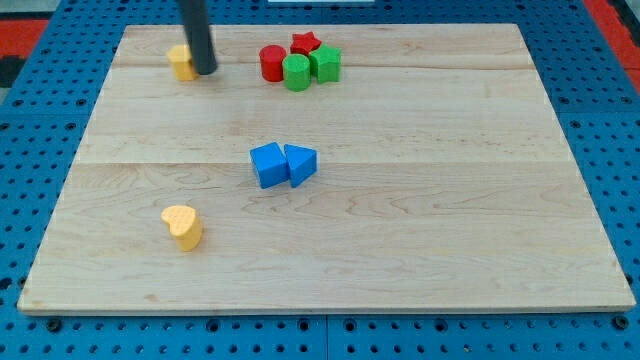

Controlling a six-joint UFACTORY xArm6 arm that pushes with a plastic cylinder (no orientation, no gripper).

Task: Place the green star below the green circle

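The green circle [296, 72] stands near the view's top middle, in a tight cluster. The green star [326, 63] touches it on its right and slightly above. A red cylinder [272, 62] touches the green circle on the left, and a red star [305, 43] sits behind them. My tip [205, 71] is at the view's top left, right next to a yellow block [182, 62], well to the left of the cluster.
A blue cube [268, 165] and a blue triangle [301, 163] sit together at the board's middle. A yellow heart [183, 226] lies at the lower left. The wooden board [450, 200] rests on a blue pegboard.
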